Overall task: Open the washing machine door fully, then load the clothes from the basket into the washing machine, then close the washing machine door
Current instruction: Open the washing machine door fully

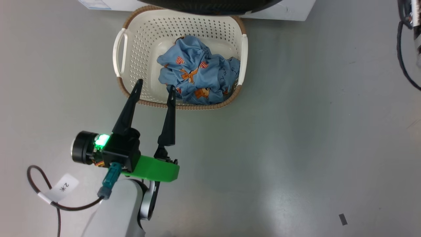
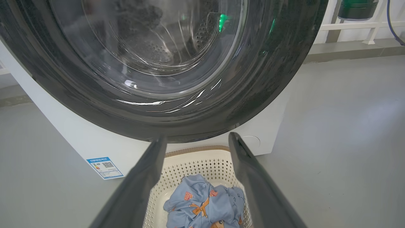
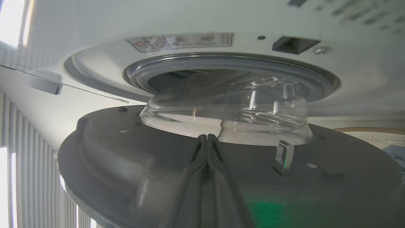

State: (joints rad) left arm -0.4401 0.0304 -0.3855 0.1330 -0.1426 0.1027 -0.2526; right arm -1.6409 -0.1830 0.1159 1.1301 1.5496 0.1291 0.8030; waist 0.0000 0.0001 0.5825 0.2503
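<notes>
Door (image 3: 126, 152) only partly open, my R tool (image 3: 207, 136) pinched shut at its inner side. Clothes (image 1: 197, 72) not loaded yet, in basket (image 1: 184, 106); L tool (image 1: 155, 84) wide, empty, over basket's near rim.

Floor (image 1: 296, 138): smooth grey, faintly glossy; soft pale reflections across it
Dark mark (image 1: 342, 219): small rectangular patch flat on the floor at the lower right of the head view; well apart from anything else
Black cable (image 1: 399, 49): hangs down the right edge of the head view; bends outward low down
White rail frame (image 2: 351, 27): horizontal bar on uprights by the far wall
Dark rounded object (image 2: 357, 8): above the rail; greenish sheen; cut by the top edge
Blue cable (image 2: 392, 27): curves down the far right corner
Slats (image 3: 19, 126): pale, vertical; bright light behind
</notes>
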